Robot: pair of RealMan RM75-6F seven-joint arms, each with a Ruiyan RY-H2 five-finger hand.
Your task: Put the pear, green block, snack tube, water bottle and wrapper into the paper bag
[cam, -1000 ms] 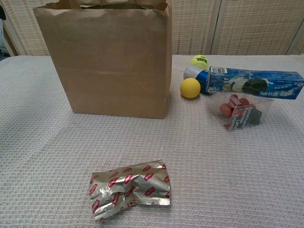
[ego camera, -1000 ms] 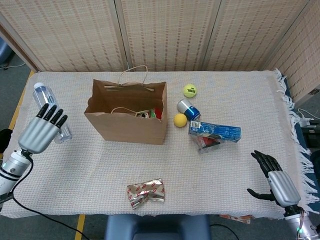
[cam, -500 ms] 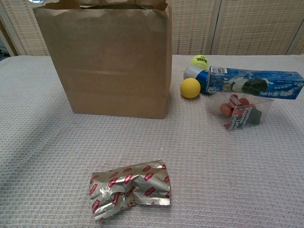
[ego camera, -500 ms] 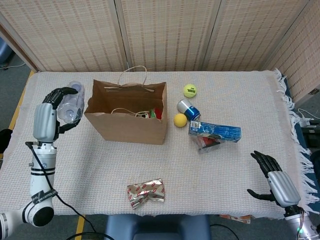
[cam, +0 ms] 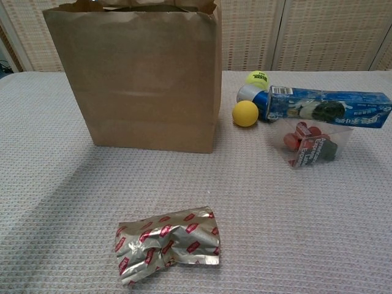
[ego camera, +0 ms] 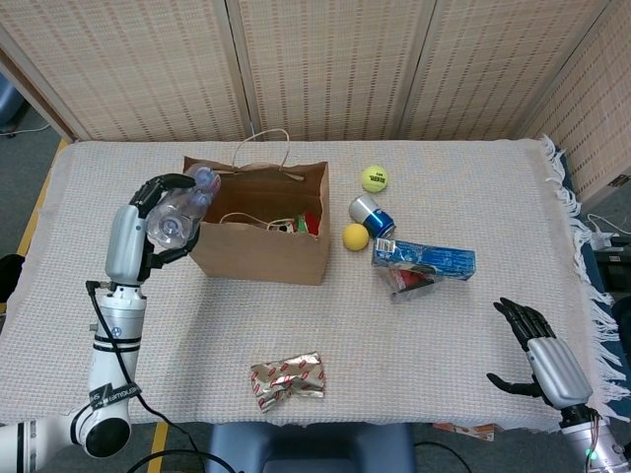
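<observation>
My left hand (ego camera: 131, 236) grips the clear water bottle (ego camera: 179, 207) and holds it tilted in the air at the left rim of the open brown paper bag (ego camera: 266, 251). The bag stands upright, and something green and red (ego camera: 299, 225) shows inside it. In the chest view the bag (cam: 138, 79) fills the upper left and neither hand shows. The crumpled silver and red wrapper (ego camera: 287, 379) lies near the table's front edge, also large in the chest view as the wrapper (cam: 166, 243). My right hand (ego camera: 545, 360) hovers open at the front right corner, holding nothing.
Right of the bag lie a tennis ball (ego camera: 374, 178), a small yellow ball (ego camera: 355, 236), a blue and silver can (ego camera: 370, 214), a long blue box (ego camera: 424, 259) and a clear tub of red items (cam: 312, 144). Folding screens stand behind the table.
My left hand has lifted the water bottle off the far left of the table and carried it right, up to the bag's left rim. The right hand has stayed put.
</observation>
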